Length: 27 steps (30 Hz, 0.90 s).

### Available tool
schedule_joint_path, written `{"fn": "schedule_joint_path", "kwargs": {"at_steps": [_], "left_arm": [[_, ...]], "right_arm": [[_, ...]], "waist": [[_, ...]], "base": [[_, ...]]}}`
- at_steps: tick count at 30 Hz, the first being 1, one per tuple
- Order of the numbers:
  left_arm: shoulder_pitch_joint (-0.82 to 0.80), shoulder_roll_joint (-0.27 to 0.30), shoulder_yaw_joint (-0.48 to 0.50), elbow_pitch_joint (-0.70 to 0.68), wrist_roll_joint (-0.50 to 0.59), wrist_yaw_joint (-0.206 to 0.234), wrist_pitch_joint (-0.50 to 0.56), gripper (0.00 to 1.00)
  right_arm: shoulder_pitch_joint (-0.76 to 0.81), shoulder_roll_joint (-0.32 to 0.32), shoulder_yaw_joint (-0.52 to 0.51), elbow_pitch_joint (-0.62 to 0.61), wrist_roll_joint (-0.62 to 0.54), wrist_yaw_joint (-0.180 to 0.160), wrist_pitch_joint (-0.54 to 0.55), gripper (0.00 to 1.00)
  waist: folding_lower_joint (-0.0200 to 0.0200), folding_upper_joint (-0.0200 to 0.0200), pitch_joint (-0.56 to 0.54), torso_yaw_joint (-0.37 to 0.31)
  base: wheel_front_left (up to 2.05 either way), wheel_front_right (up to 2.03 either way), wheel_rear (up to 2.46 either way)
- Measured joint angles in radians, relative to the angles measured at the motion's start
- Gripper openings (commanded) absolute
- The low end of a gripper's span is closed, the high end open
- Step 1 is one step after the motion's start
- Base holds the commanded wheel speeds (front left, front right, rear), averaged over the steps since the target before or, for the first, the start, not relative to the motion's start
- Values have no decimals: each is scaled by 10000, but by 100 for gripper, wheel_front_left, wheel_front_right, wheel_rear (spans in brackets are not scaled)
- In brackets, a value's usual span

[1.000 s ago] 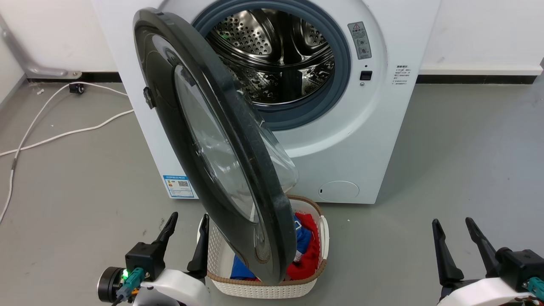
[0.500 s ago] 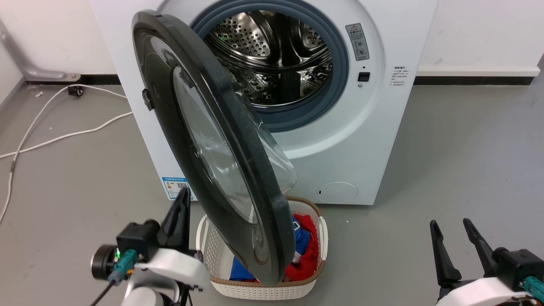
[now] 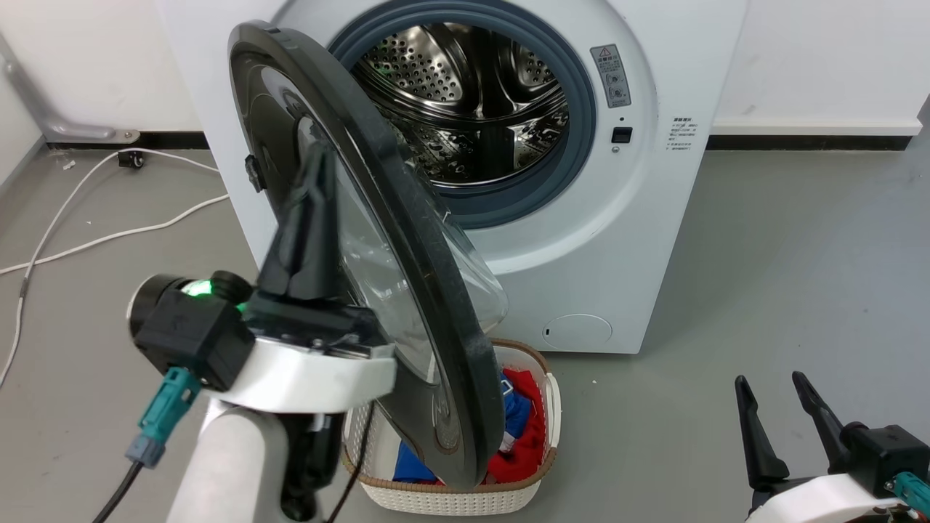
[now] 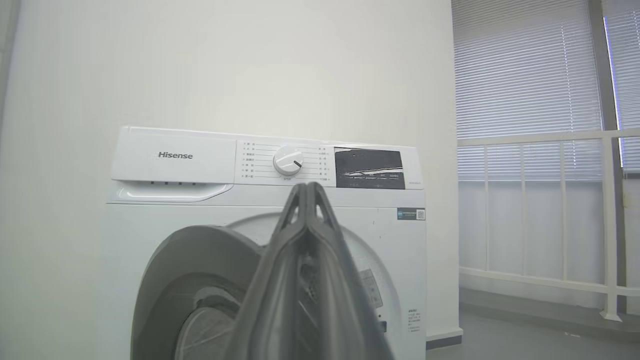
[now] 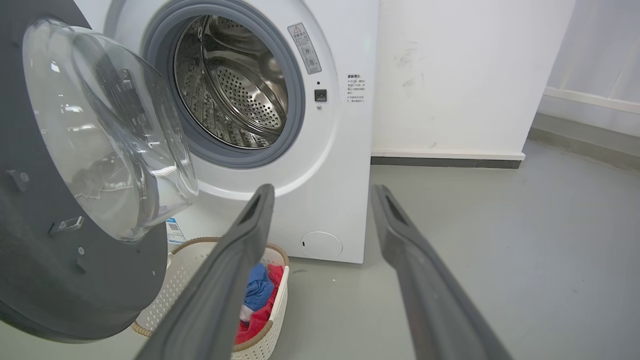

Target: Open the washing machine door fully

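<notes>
The door [image 3: 414,240] stands roughly half open, swung out from the washer's [image 3: 603,240] front. In the head view its black rim runs edge-on from 11 o'clock down to 6 o'clock, with the glass bowl bulging toward 3 o'clock. The drum [image 3: 472,94] mouth at 12 o'clock is uncovered and nothing can be seen inside it.

The door's free lower edge hangs over a white basket [image 3: 436,497] at 6 o'clock, which sits on the floor [image 3: 763,254] just in front of the washer. Red and blue clothes [image 3: 523,436] lie in the basket.

Bare floor spreads wide toward 3 o'clock. At 9 o'clock, on the door's outer side, the floor is also open, crossed by a white cable [image 3: 109,232].

The left gripper [image 3: 317,167] rises from 8 o'clock on that outer side. Its fingers are pressed together with nothing between them, and they overlap the door's outer face. Whether they touch it I cannot tell.

The right gripper [image 3: 770,379] rests at 5 o'clock, well apart from the door, fingers spread and empty.
</notes>
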Motion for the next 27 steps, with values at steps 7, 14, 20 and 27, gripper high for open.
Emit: {"fn": "schedule_joint_path", "kwargs": {"at_steps": [7,14,20,27], "left_arm": [[-221,-314,-1486,-951,-384,-272,719,0],[-56,-481,-3312,-715,-1066,-435,1776,0],[510,-502,-4449,144,-1565,-422,2759,0],[1002,-508,-4796,1799,-1726,-199,3020,0]], "right_arm": [[-1,-33,8,-54,-8,0,17,100],[0,-117,29,-94,-113,0,71,100],[-3,-163,-8,-96,-151,0,104,100],[-84,-150,-2,-71,-151,0,102,100]], "waist": [[0,0,4,-66],[0,0,10,-134],[0,0,43,-173],[0,0,141,-211]], "base": [[0,0,0],[0,0,0],[0,0,0],[0,0,0]]}}
